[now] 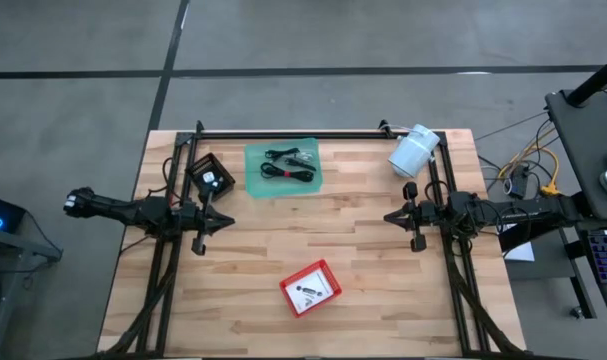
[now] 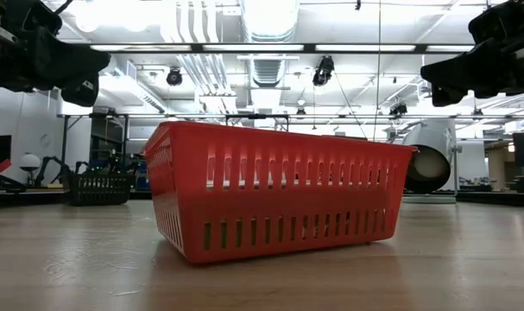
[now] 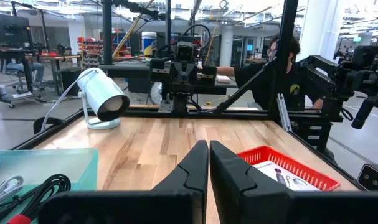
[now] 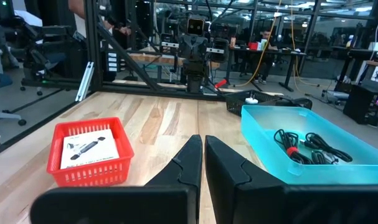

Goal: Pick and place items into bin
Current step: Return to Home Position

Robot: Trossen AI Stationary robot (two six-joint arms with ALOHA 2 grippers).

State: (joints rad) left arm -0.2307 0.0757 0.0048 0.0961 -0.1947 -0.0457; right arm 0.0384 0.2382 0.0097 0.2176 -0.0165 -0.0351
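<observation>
The table (image 1: 363, 240) is smooth planked wood; red bin (image 2: 279, 190) and teal tray (image 4: 266, 143) look plastic

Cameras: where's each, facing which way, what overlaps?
High: overhead, straight down; left gripper and right gripper face each other.
Low: tabletop height, level across at the red bin; left arm, right arm in top corners.
Left wrist: past its shut fingers toward the right arm.
Right wrist: past its shut fingers toward the left arm.
Shared: red bin in all four; teal bin in both wrists.
</observation>
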